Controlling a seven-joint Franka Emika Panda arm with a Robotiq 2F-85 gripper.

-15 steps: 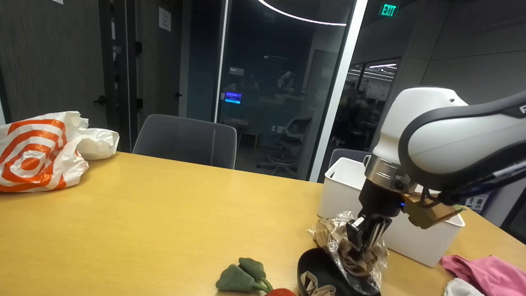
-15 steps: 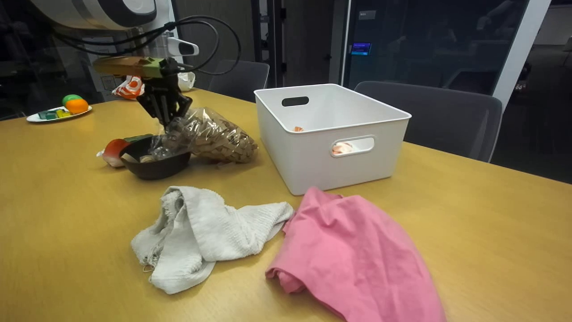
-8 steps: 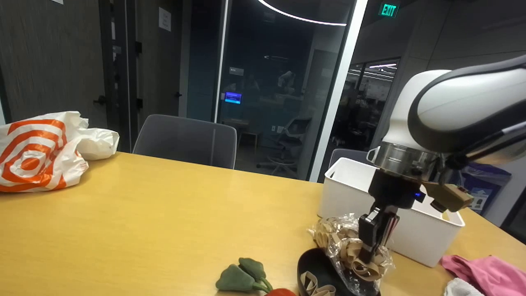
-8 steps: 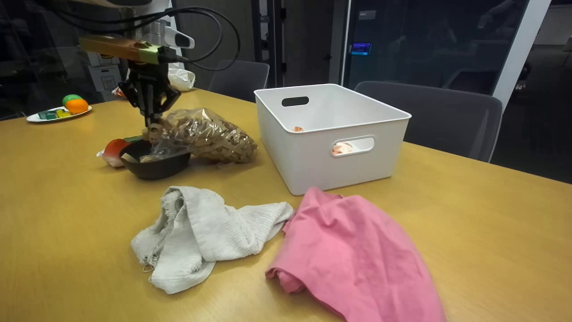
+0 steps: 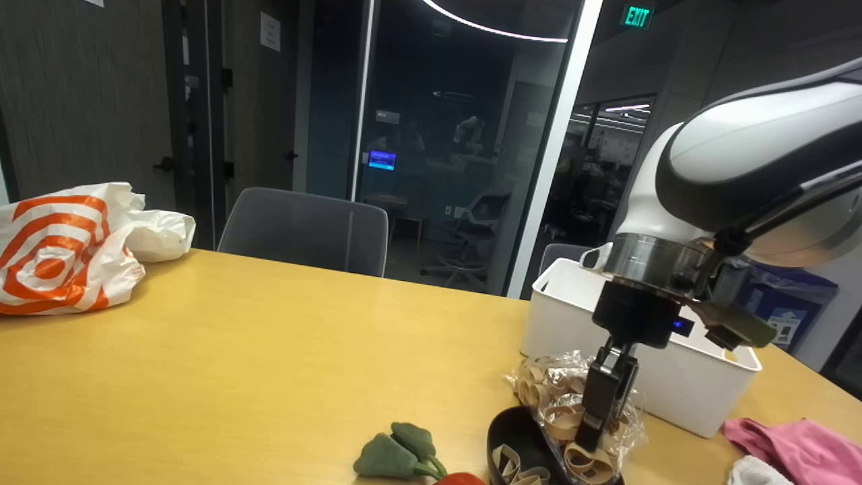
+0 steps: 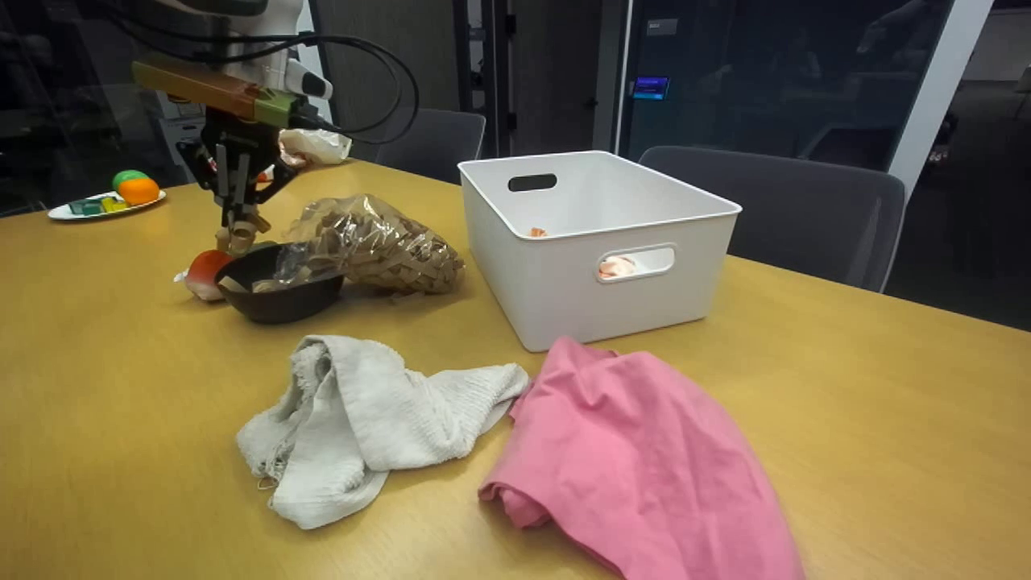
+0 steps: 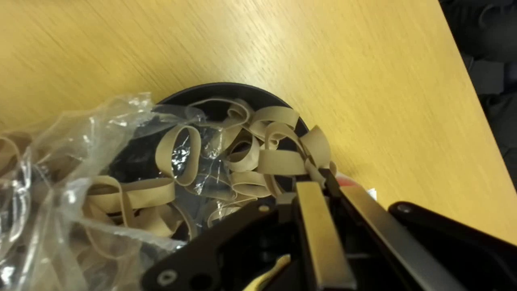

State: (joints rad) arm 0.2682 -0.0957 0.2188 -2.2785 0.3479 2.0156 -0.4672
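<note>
My gripper (image 6: 238, 219) is shut on a few tan rubber bands (image 6: 239, 237), which stick out around its fingertips. In the wrist view the pinched bands (image 7: 281, 162) spread to the left of the fingers (image 7: 323, 230). Under and beside them is a black bowl (image 6: 282, 304), with more loose tan bands (image 7: 242, 155) inside. A clear plastic bag (image 6: 387, 246) full of bands lies against the bowl, its open mouth draped over the rim. The fingertips are apart from the bag in an exterior view, over the bowl's far side.
Close beside the bowl lies a red vegetable (image 6: 206, 272) with green leaves (image 5: 387, 455). A white bin (image 6: 612, 302) stands past the bag. White cloth (image 6: 387, 411) and pink cloth (image 6: 636, 459) lie nearby. Farther off are a plate (image 6: 60, 213) with fruit and a shopping bag (image 5: 60, 259).
The gripper has drawn out of the plastic bag's mouth and moved away from the bag and bin, carrying bands. It has swung from tilted to nearly upright. The bowl has stayed put.
</note>
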